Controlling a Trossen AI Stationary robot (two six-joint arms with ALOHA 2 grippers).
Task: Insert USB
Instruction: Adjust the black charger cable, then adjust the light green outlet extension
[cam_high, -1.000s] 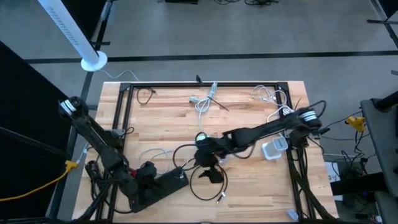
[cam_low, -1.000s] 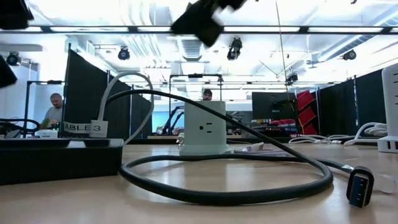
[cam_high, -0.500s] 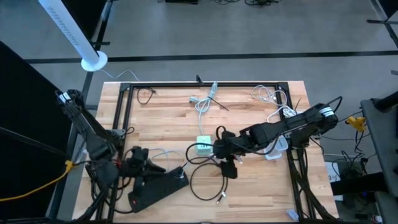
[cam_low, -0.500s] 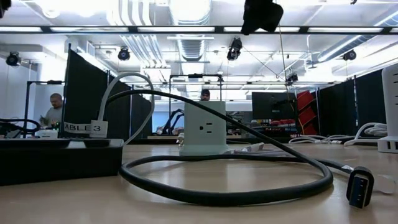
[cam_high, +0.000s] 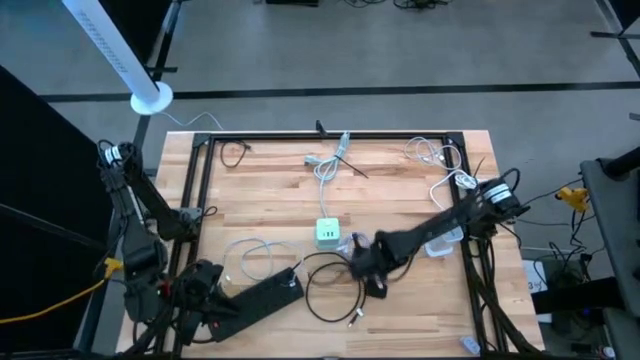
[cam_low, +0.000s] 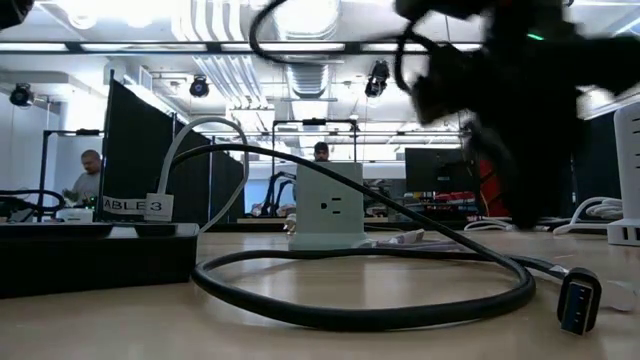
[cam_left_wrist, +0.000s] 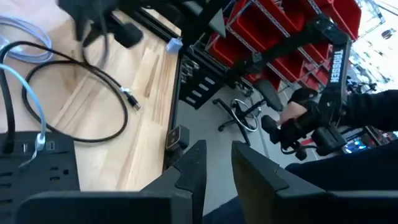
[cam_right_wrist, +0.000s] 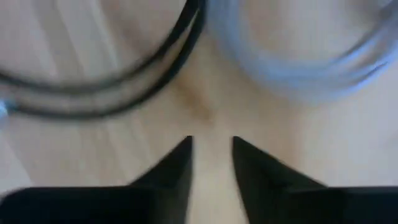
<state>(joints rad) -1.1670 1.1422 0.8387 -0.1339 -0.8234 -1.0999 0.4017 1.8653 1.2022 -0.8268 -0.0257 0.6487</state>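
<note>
Right gripper (cam_high: 366, 272) sat low over the middle of the table (cam_high: 400, 300), just above the black cable (cam_high: 335, 290) loop and a pale blue cable (cam_right_wrist: 298, 68). Its fingers (cam_right_wrist: 180, 162) were nearly together with only bare wood in the narrow gap: pinching nothing. My read: it was lined up to pick a cable but had no grip on it.

Left gripper (cam_left_wrist: 214, 168) hung over the table's near-left part, aimed off the edge at the floor, above the black power strip (cam_high: 255, 298). Fingers a narrow slot apart, empty. Looks parked out of the way.

USB plug (cam_low: 578, 297): blue-tongued connector in a dark shell on the free end of the black cable, lying flat on the wood near the front edge, apart from both grippers. Cable is stiff-looking, coiled in one big loop. Mint green charger cube (cam_high: 327, 232) stood upright just behind the loop, likely the target, well apart from the plug. Insertion not started.
</note>
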